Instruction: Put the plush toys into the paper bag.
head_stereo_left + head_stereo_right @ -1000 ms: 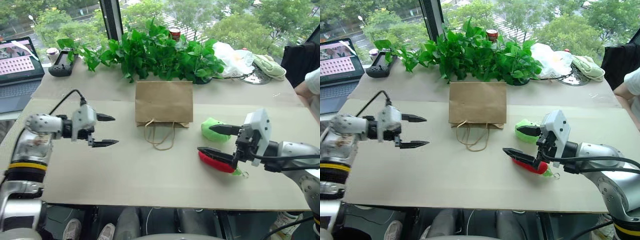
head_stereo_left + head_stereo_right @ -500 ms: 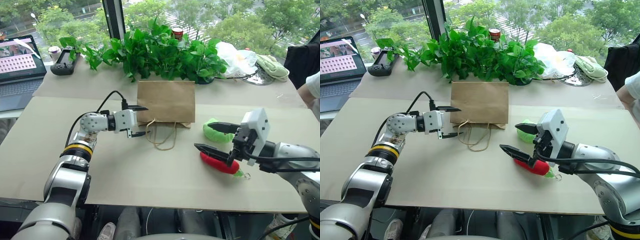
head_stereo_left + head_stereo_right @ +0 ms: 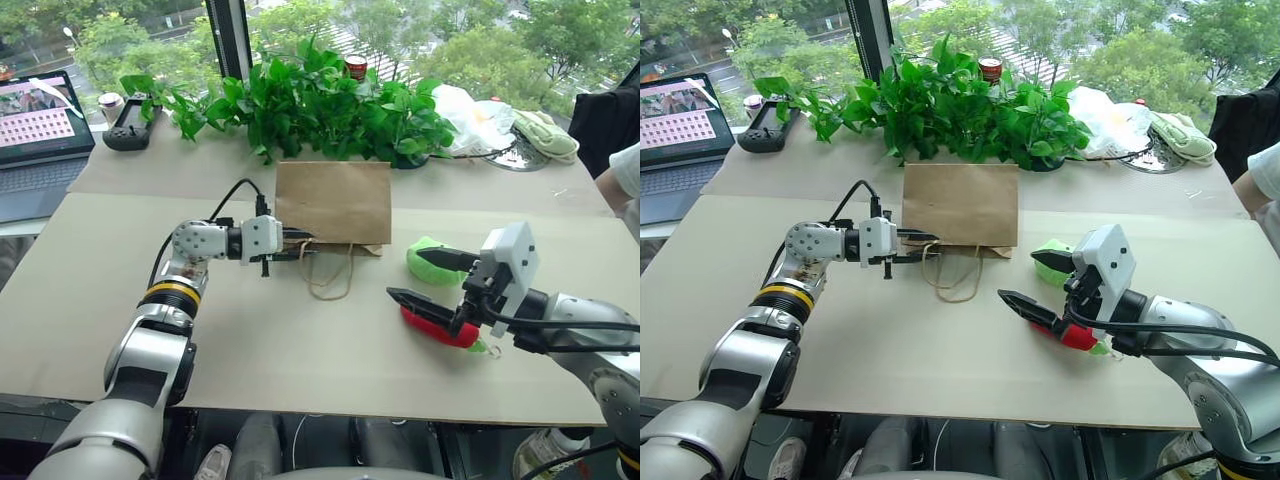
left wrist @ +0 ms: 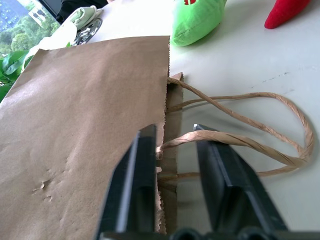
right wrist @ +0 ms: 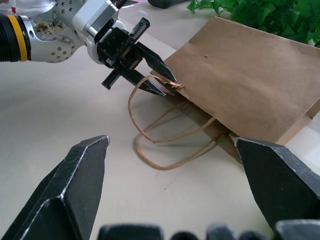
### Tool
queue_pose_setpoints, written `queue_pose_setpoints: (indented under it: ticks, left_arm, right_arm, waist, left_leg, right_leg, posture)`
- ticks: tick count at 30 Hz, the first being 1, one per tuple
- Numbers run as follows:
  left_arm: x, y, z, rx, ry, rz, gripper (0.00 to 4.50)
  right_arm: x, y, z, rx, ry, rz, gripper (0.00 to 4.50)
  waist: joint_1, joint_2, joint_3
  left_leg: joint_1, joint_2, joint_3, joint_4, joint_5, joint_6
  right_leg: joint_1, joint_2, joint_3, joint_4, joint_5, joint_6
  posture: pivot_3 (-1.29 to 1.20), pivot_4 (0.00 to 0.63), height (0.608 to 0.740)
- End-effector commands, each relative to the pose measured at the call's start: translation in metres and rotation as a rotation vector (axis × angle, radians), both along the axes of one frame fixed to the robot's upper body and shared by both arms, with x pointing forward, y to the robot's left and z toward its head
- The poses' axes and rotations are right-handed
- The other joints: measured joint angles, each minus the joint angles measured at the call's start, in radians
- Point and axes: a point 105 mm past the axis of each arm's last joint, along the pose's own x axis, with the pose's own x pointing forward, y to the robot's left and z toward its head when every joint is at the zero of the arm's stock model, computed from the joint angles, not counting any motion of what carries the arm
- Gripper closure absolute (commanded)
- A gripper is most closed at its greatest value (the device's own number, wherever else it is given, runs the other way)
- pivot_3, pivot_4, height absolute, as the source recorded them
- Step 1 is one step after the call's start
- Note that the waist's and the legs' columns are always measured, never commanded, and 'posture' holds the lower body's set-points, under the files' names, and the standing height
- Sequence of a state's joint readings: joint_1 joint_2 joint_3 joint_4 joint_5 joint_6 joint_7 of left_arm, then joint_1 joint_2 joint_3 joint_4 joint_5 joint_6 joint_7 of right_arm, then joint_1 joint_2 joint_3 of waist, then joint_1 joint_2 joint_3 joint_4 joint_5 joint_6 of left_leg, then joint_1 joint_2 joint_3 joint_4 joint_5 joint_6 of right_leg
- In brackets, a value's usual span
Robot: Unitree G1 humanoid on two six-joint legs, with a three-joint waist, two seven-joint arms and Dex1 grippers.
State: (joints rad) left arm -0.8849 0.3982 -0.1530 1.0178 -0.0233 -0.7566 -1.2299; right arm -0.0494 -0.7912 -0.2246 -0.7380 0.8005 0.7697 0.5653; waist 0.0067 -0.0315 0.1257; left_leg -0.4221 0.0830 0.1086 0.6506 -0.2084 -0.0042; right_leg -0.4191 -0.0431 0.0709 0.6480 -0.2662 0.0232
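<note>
The left gripper (image 3: 300, 249) is right at the mouth of the plain brown kraft paper bag (image 3: 333, 202), which lies flat on the tan table (image 3: 300, 350). Its two black fingers (image 4: 137, 195) have drawn nearly together with the near twisted tan cord handle (image 4: 240, 141) passing between them, one finger laid against the bag's open edge. Whether they truly pinch the cord or the paper lip cannot be told.

The right gripper (image 3: 430, 277) hangs with its fingers wide apart. The long red chili-shaped plush toy (image 3: 437, 327) lies just under its lower finger, its length running away toward the green stem tip. The rounded bright green plush toy (image 3: 428, 262) sits beside the upper finger, between that gripper and the bag. Both toys are nearer the right arm, so the loading likely falls to that side.
</note>
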Motion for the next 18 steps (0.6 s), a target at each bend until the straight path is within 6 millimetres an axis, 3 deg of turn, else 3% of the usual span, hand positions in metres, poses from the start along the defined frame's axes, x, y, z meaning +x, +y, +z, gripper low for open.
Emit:
queue_pose_setpoints:
  ticks: [1, 11, 13, 18]
  left_arm:
    - [0.003, -0.003, 0.012, -0.028, -0.036, -0.001, 4.43]
    - [0.003, -0.005, 0.025, -0.090, -0.007, -0.006, 4.43]
    - [0.001, -0.006, 0.034, -0.132, 0.028, -0.019, 4.43]
    - [-0.011, -0.004, 0.078, -0.274, 0.148, -0.054, 4.43]
  right_arm:
    - [-0.003, -0.001, 0.011, -0.004, -0.056, -0.003, 0.00]
    - [0.002, 0.000, 0.011, 0.002, -0.063, -0.016, 0.00]
    - [0.004, -0.001, 0.010, 0.003, -0.062, -0.020, 0.00]
    - [0.007, -0.001, 0.008, -0.007, -0.053, -0.028, 0.00]
  waist:
    - [0.001, 0.000, 0.000]
    - [0.000, 0.000, 0.000]
    - [0.000, 0.000, 0.000]
    - [-0.005, 0.000, 0.000]
  left_leg:
    - [0.000, 0.000, 0.000, 0.000, 0.000, 0.000]
    - [0.000, 0.000, 0.000, 0.000, 0.000, 0.000]
    - [0.000, 0.000, 0.000, 0.000, 0.000, 0.000]
    - [0.000, 0.000, 0.000, 0.000, 0.000, 0.000]
  right_leg:
    - [0.000, 0.000, 0.000, 0.000, 0.000, 0.000]
    - [0.000, 0.000, 0.000, 0.000, 0.000, 0.000]
    - [0.000, 0.000, 0.000, 0.000, 0.000, 0.000]
    - [0.000, 0.000, 0.000, 0.000, 0.000, 0.000]
  posture:
    - [0.00, 0.150, 0.713]
    - [0.00, 0.150, 0.713]
    - [0.00, 0.150, 0.713]
    - [0.00, 0.150, 0.713]
